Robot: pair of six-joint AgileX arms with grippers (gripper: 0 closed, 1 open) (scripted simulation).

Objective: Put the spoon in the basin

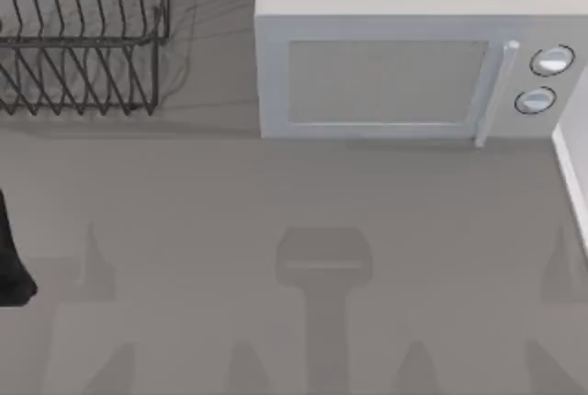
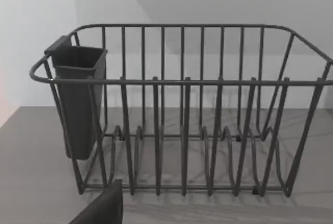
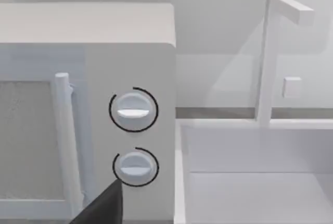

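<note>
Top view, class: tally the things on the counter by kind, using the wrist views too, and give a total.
Wire dish rack: 1
Dark utensil cup on the rack: 1
Microwave: 1
Microwave dials: 2
Basin: 1
Faucet: 1
Total: 7

The near and middle stretch of the counter (image 1: 303, 193) lies open from its left side to its right, broad enough for a gripper to sweep across. Along the far edge two bulky things block the way: a wire dish rack (image 1: 83, 41) at the far left, with a dark cutlery cup (image 2: 78, 104) hung on one end, and a microwave (image 1: 404, 64) from the centre rightward. A bare strip of counter runs between them. Just beside the microwave's right, the basin (image 3: 250, 182) opens, its tall faucet (image 3: 268, 57) rising at the back rim.
</note>
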